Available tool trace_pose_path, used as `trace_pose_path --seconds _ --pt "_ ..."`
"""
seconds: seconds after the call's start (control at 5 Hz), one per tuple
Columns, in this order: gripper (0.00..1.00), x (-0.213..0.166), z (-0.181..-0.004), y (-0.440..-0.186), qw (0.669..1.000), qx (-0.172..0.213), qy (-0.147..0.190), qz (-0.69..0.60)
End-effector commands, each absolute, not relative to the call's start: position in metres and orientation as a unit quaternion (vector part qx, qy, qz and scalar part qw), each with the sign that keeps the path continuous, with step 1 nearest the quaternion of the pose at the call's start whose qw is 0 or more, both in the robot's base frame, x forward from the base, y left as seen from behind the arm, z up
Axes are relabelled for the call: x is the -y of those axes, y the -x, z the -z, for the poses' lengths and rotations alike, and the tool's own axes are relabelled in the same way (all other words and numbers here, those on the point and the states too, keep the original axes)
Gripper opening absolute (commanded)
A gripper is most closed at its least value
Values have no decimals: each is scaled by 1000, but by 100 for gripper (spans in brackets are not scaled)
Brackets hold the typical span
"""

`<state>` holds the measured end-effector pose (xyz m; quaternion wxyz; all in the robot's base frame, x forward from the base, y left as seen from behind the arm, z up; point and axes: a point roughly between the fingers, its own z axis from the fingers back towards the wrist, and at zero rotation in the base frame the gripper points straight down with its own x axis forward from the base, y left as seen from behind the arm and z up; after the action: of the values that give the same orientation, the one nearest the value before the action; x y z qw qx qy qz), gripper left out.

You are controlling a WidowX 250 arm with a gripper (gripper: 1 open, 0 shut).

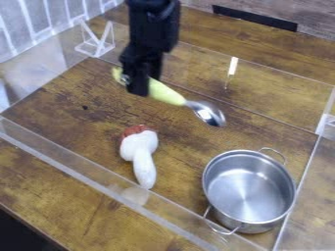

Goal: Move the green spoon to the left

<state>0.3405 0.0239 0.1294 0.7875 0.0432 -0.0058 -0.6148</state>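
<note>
The black gripper (135,78) pinches the yellow-green plastic handle of the green spoon (167,93), which hangs tilted in the air above the wooden desk (72,113), its shiny metal bowl lowest and pointing right. To do this well, carry it leftwards high enough to clear the white chunky toy with a red tip (139,157), then lower before letting go. The arm reaches down almost vertically from the far side.

One green spoon (174,97), one white toy (139,156), one steel pot (250,188)
</note>
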Motion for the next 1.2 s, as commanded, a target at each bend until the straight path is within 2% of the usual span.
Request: trace_pose_path --seconds 0.0,0.4,0.6,1.0 --pt "0 -59 -169 -337 818 40 -94 566" --pt "0 -130 -160 -317 790 58 -110 601" --pt "0 -138 -143 -309 768 73 -106 627" --pt "0 -142 -110 -313 701 101 -89 701"
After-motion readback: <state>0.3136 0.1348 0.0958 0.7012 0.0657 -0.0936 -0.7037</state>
